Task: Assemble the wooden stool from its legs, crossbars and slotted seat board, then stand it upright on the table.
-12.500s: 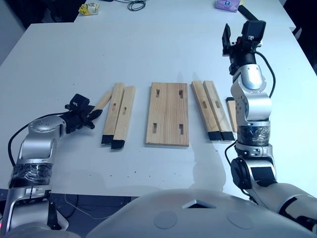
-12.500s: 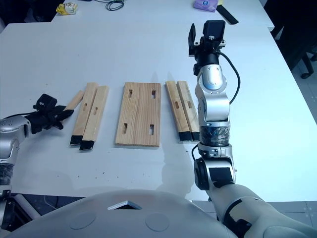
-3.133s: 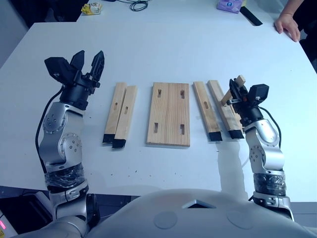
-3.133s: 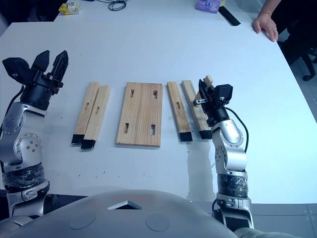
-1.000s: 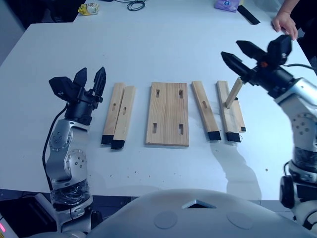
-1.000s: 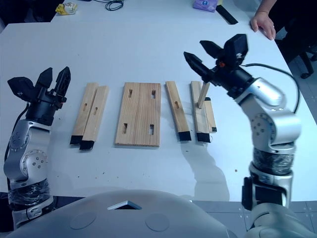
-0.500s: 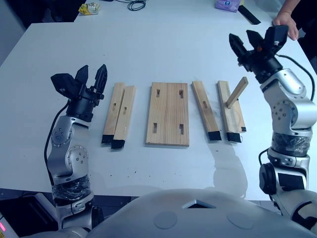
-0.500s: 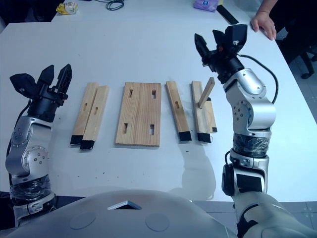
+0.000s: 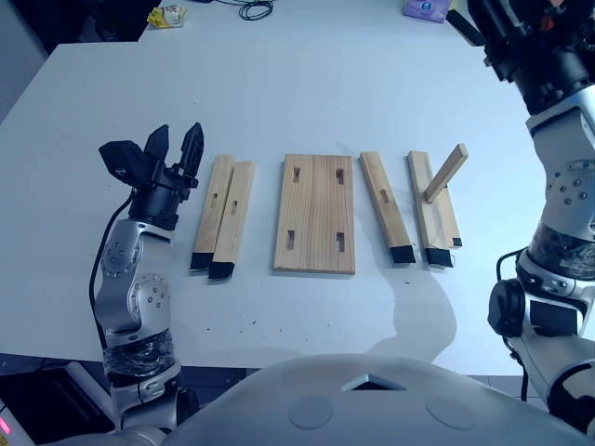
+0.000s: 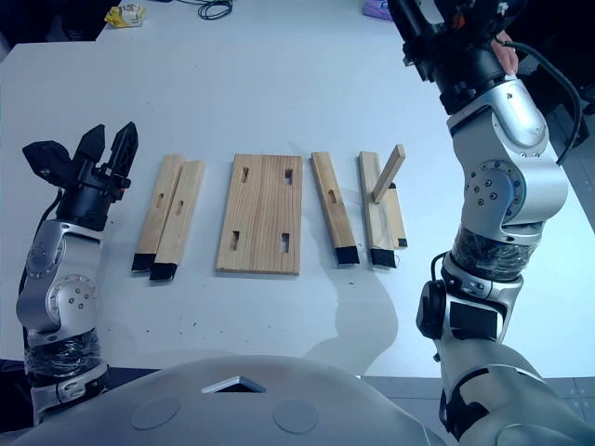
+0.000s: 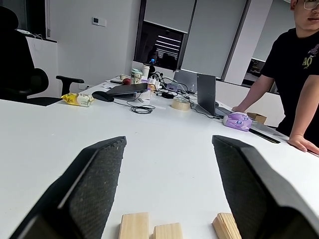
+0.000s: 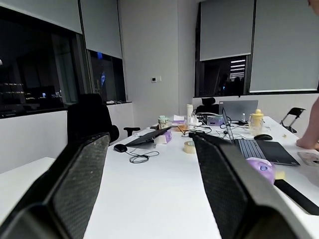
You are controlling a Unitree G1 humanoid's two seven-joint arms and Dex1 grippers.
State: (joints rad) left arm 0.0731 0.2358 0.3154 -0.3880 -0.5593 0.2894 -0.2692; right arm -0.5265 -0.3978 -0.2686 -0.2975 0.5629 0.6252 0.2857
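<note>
While both arms are off the wood with nothing held, the head view shows us the seat board (image 9: 316, 213) flat in the middle of the table (image 9: 112, 84), slots up, with the left legs (image 9: 223, 216) touching side by side on one flank and the right legs (image 9: 384, 204) lying apart on the other. A crossbar (image 9: 445, 174) stands tilted, its lower end on the outer right leg (image 9: 425, 209), seemingly in that leg's slot, though we cannot tell how deep. The left gripper (image 9: 177, 135) hovers spread just beside the left legs, and the right gripper (image 10: 418, 19) is raised high over the table's far right. In the left wrist view we see that gripper's pads (image 11: 94, 189) wide apart, wooden ends just beyond them. In the right wrist view the pads (image 12: 79, 194) are likewise spread, pinching nothing. We judge the crossbar the weak point: unsupported and slanted, it could topple if its leg is nudged, or jam if pressed down crooked
</note>
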